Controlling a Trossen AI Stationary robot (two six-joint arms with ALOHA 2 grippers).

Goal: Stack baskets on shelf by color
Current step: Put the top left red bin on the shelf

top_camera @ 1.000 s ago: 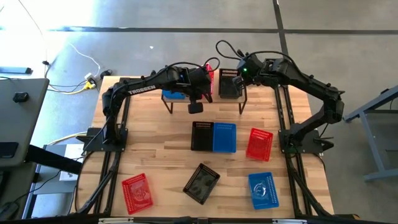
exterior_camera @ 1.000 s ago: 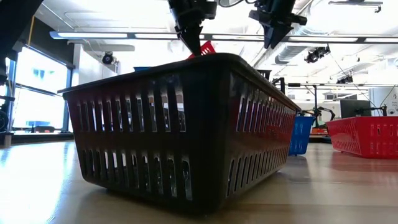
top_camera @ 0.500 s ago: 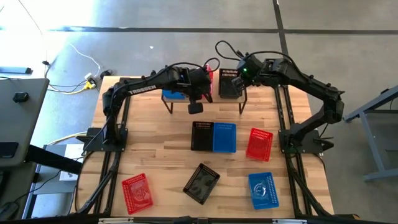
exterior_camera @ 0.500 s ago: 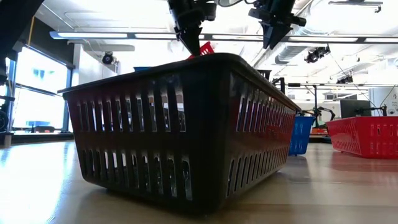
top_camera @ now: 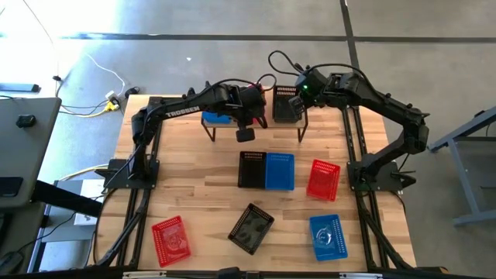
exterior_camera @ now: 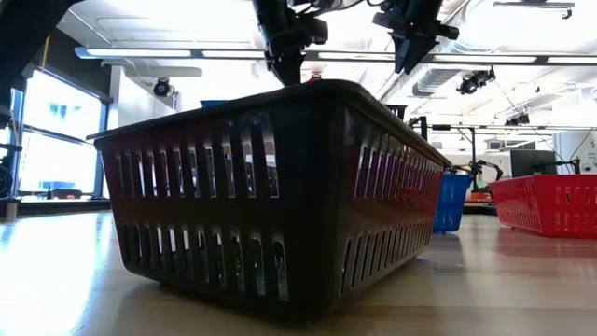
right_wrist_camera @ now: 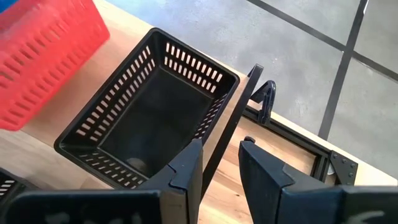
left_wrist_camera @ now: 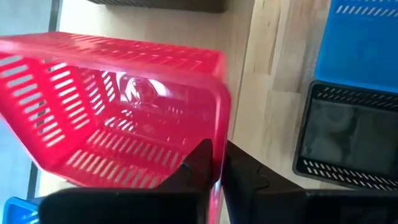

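Note:
My left gripper [left_wrist_camera: 217, 165] is shut on a red basket [left_wrist_camera: 124, 112] over the middle of the shelf [top_camera: 271, 124], at the table's far edge. The arm hides most of this basket in the high view. A blue basket [top_camera: 217, 118] stands on the shelf's left end and a black basket [right_wrist_camera: 155, 118] on its right end. My right gripper [right_wrist_camera: 221, 165] hovers open above the black basket's right corner, with nothing between its fingers. My left gripper pinches one short end wall of the red basket at its rim [left_wrist_camera: 219, 140], with one finger [left_wrist_camera: 198, 157] inside the basket and the other outside. The fingers come slanting down from above. The basket sits tilted in the hold; whether its bottom touches the shelf I cannot tell.
On the tabletop a black basket [top_camera: 252, 169] and a blue basket [top_camera: 280, 170] lie side by side at the centre, with a red basket [top_camera: 323, 178] to their right. Along the near edge lie a red [top_camera: 170, 239], a black [top_camera: 251, 229] and a blue [top_camera: 328, 236] basket.
The red basket in my left gripper has sunk a little toward the shelf. Its red corner stood above the near black basket's rim in the low view and is now almost hidden behind it.

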